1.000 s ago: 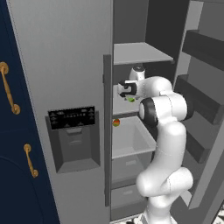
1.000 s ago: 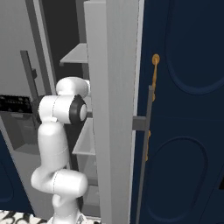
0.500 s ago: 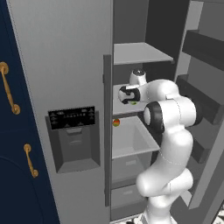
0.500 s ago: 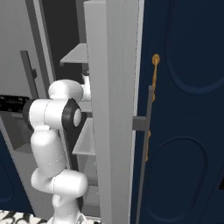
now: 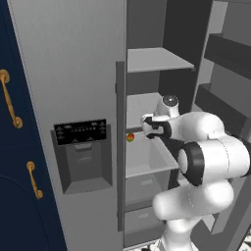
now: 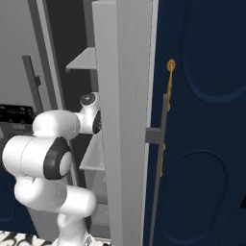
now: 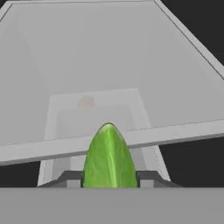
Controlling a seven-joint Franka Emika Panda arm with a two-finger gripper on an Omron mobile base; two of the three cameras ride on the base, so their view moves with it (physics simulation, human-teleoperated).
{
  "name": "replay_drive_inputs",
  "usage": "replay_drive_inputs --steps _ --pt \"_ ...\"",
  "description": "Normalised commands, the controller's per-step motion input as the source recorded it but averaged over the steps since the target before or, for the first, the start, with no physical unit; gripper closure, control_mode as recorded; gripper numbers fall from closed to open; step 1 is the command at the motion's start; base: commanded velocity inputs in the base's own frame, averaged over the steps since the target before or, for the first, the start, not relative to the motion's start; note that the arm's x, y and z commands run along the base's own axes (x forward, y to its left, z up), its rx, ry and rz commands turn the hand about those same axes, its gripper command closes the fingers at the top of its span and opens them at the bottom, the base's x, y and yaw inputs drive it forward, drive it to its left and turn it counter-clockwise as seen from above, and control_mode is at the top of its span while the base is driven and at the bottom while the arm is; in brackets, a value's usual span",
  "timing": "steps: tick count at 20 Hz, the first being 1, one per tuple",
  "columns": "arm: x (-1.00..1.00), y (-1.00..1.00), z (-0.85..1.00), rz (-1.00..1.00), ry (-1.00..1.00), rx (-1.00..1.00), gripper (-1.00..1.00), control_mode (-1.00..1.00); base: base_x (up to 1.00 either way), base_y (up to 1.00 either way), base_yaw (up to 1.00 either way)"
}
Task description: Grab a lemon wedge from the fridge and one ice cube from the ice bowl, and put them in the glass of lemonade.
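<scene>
Two-finger gripper (image 7: pixel 109 178) clamped on the tiny yellow-green lemon wedge (image 7: pixel 108 155), inside the tall silver-grey fridge (image 5: pixel 73 83).
Wedge sits pinched between both dark fingertips, above the fridge's pale grey shelf (image 7: pixel 109 65); a small round red-and-green fruit (image 5: pixel 130 137) rests in the bin below the shelf beside the closed door's edge.

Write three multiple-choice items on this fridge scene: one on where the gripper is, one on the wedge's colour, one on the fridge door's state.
1. The gripper is
A. inside the fridge
B. at a navy cabinet
C. over the floor

2. The lemon wedge between the fingertips looks
A. red
B. green
C. white

3. The fridge door beside the arm is
A. shut
B. open
C. missing

Answers:
1 A, the hand reaches over a grey shelf.
2 B, a bright green wedge sits between the tips.
3 B, the shelves are exposed.
</scene>
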Motion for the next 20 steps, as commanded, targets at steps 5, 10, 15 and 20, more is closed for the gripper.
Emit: replay_drive_inputs --steps 5,10,15,20 --pt "-1.0 0.0 0.54 0.0 0.0 0.0 1.0 -1.0 0.0 0.0 0.0" --pt "-1.0 0.0 0.79 0.0 0.12 0.0 1.0 -1.0 0.0 0.0 0.0" --pt "-1.0 0.02 0.53 0.01 0.1 0.0 1.0 -1.0 0.0 0.0 0.0" --pt "-1.0 0.13 0.32 0.07 0.01 0.0 1.0 -1.0 0.0 0.0 0.0"
